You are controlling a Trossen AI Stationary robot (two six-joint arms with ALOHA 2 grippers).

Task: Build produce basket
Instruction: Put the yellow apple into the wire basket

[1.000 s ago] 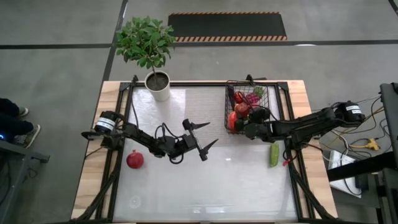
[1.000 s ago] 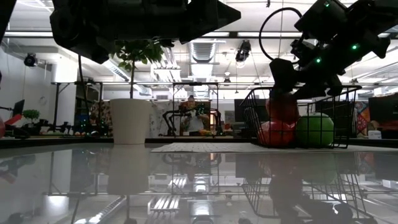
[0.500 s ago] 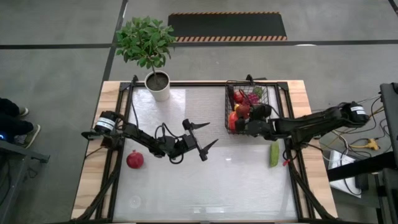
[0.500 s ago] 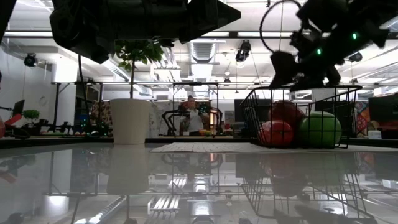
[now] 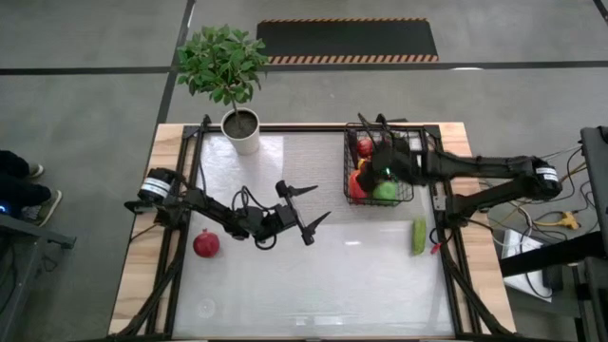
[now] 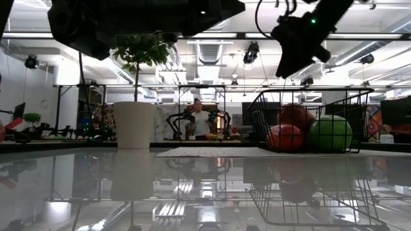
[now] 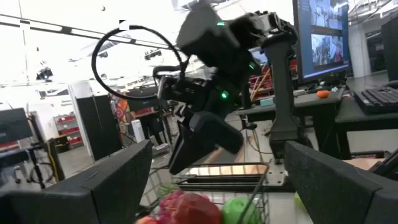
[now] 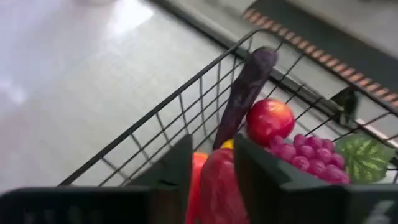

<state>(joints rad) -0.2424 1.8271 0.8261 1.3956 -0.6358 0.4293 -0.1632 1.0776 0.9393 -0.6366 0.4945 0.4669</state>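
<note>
The black wire basket stands at the table's far right. It holds a green apple, a red apple, purple grapes, a dark eggplant leaning on its wall, and a red pepper. My right gripper hangs above the basket, its fingers drawn almost together with nothing between them. In the low view it is well clear of the rim. My left gripper waits open above the table's middle. A green cucumber and a red fruit lie on the table.
A white pot with a leafy plant stands at the far left of the table. The glossy table top lies between the two loose pieces. A person's shoes show on the floor at the left.
My right gripper has risen from just over the fruit at the basket's near side. It has drawn back toward the far edge and now hangs high over the basket. The green apple it had been covering from above now shows in the basket.
</note>
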